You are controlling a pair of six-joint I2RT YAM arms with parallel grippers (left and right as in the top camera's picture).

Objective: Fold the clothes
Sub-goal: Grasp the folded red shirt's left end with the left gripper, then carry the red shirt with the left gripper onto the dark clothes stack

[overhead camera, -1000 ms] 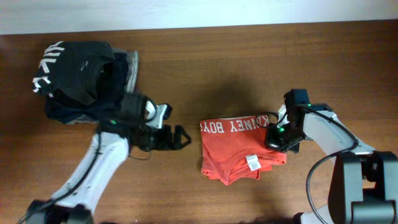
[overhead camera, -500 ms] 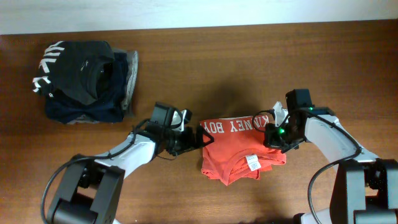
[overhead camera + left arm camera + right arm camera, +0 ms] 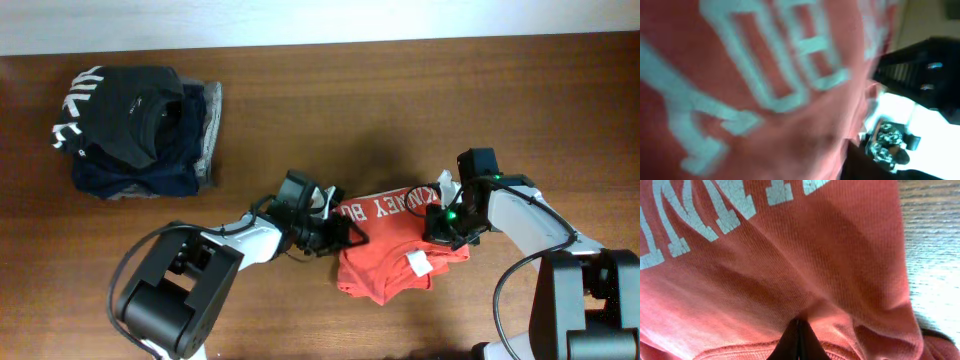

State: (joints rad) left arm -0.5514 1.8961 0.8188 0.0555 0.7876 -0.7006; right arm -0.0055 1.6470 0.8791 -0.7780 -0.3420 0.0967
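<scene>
1. Broadly, a brown wooden table (image 3: 420,90) lies under everything and spreads out on every side of the orange-red T-shirt (image 3: 385,255).
2. The orange-red T-shirt lies crumpled and partly folded on the table between the two arms. White lettering (image 3: 395,206) runs along its far edge, and its cloth fills both wrist views.
3. A stack of dark garments (image 3: 140,130), with a black one with white letters on top, sits well apart from the T-shirt, off to its far left.
4. The left gripper (image 3: 338,235) is at the T-shirt's left edge, touching the cloth. Its wrist view is a blur, but its fingers are still apart.
5. The right gripper (image 3: 447,222) is at the T-shirt's right edge. Its fingertips are pressed together, pinching the cloth, whose creases run into them.
6. A small white label (image 3: 417,262) lies on the T-shirt, towards its near right.
</scene>
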